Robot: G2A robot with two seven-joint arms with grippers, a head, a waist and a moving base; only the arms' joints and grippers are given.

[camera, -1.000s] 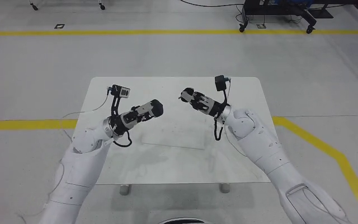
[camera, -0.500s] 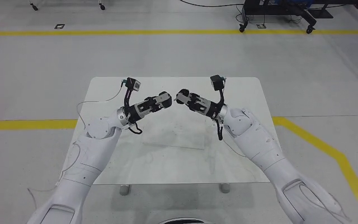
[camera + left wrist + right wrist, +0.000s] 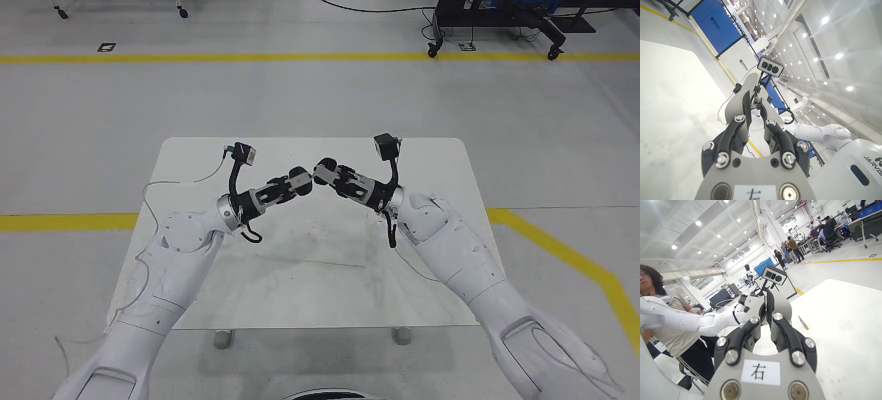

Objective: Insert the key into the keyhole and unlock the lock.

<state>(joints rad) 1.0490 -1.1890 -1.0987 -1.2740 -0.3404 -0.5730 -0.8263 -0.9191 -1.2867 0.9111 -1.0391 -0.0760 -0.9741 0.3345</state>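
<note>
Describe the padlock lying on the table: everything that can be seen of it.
The padlock is small, with a brass-coloured body and a silvery metal shackle at one end. It lies flat on the white table, by itself, with nothing touching it and no gripper on it. It is too small in the picture to tell whether the shackle is shut, where the keyhole is, or whether a key sits in it.

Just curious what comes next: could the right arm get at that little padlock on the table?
Probably yes: the padlock lies in the open on the table, and nothing stands between it and the right pincer.
</note>
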